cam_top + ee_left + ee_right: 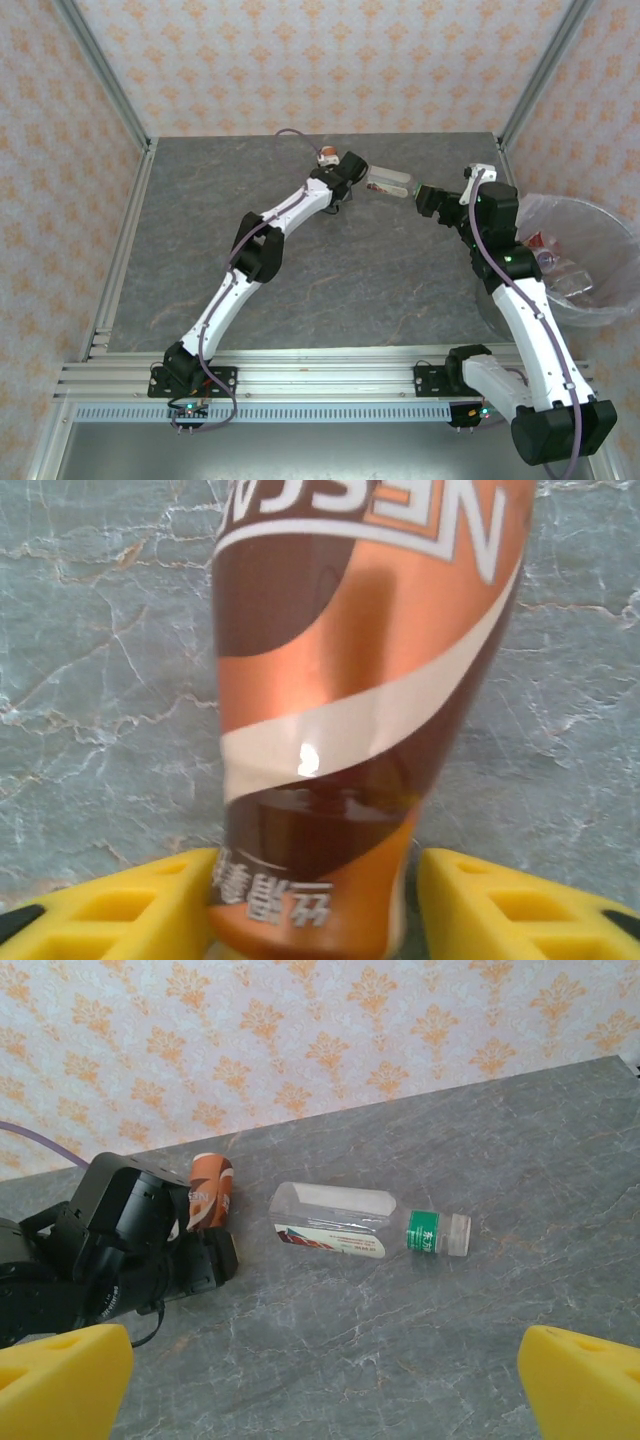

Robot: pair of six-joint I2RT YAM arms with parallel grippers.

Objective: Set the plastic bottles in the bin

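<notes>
Seen from above, a small brown-and-orange labelled plastic bottle [327,157] sits by the far edge of the grey marbled tabletop [380,290], at the tip of the left arm [270,235]. The left wrist view gives the close detail: the left jaws straddle that bottle [340,730], with yellow fingers [110,905] tight beside both flanks. Whether they pinch it I cannot tell. Just to its right, a clear plastic bottle with a green neck band [390,183] lies on its side. The right wrist view shows it [345,1222] untouched, the right jaws spread wide apart. From above, the round bag-lined bin [600,215] stands at the tabletop's right edge, with discarded bottles [548,258] inside.
</notes>
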